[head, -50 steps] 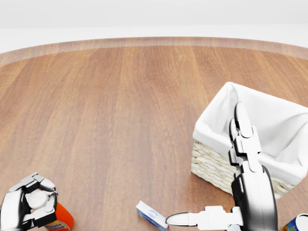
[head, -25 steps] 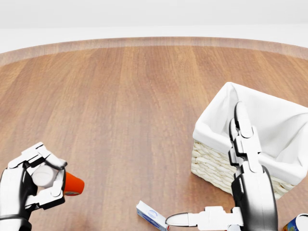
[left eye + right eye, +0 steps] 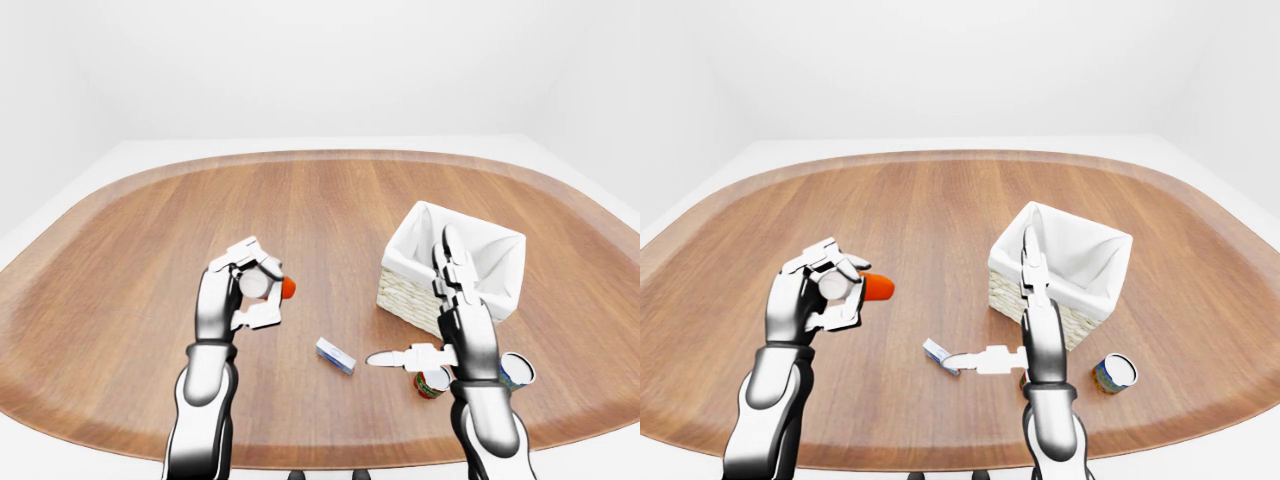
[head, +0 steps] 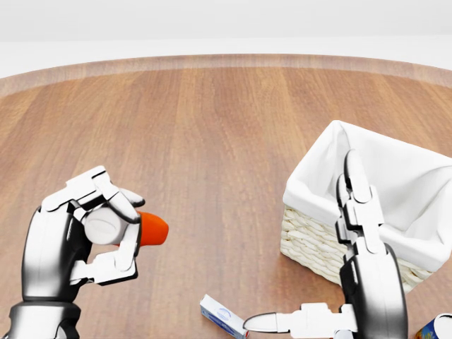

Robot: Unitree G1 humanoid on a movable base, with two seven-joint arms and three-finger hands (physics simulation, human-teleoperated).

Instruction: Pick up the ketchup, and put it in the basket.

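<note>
Head view: at lower left the left hand (image 4: 88, 236) is gripping the ketchup (image 4: 150, 229), fingers wrapped round it, red end pointing right, held above the wooden surface (image 4: 212, 141). Bottom centre, a small blue-white box (image 4: 222, 316) is lying flat. At right the right hand (image 4: 357, 212) is standing w/ fingers spread, beside the white-lined basket (image 4: 311, 244).

Red-orange plastic ketchup bottle (image 4: 150, 229) with white cap, pale woven wicker basket (image 4: 314, 247) lined in white cloth, brown woodgrain table (image 4: 212, 127).
</note>
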